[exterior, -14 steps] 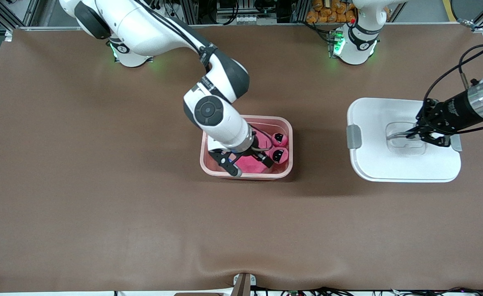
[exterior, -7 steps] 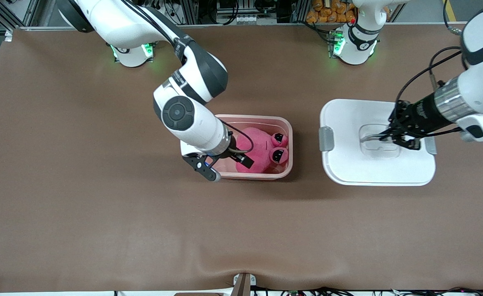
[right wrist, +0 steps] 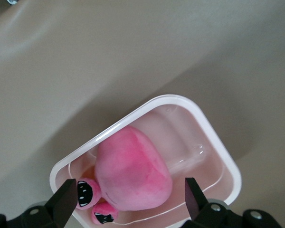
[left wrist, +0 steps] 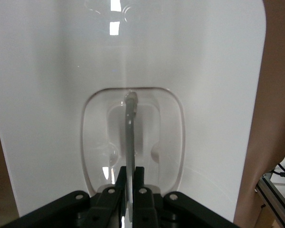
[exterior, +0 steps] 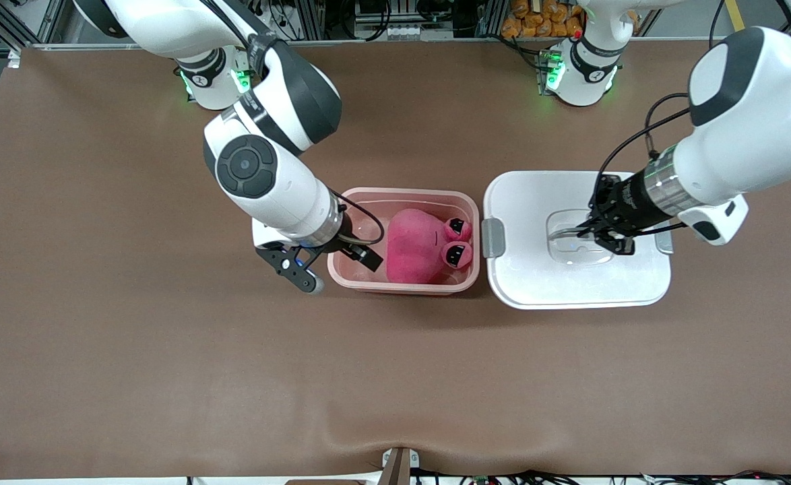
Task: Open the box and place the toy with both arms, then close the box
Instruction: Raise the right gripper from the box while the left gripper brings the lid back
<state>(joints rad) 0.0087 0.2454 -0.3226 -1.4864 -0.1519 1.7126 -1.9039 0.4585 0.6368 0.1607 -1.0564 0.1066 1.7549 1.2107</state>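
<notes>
The table (exterior: pixel 133 350) is covered in brown cloth, with the white lid (exterior: pixel 537 283) carried just beside the open pink box (exterior: pixel 403 288), toward the left arm's end. The lid's grey handle (left wrist: pixel 130 142) is clamped by the left gripper (exterior: pixel 594 234). The toy (exterior: pixel 419 254) is seen lying in the box, and the right gripper (exterior: pixel 331 268) is held with fingers apart over the box's rim.

I see a brown table cover (exterior: pixel 166 337). Mid-frame, the box (exterior: pixel 403 286) is translucent pink; the toy (exterior: pixel 417 252) in it is hot pink with black-and-white face marks. Right of centre, white lid (exterior: pixel 537 283), grey clip (exterior: pixel 492 238), grey handle (left wrist: pixel 129 142). Arms white, dark grey joints, black grippers.
</notes>
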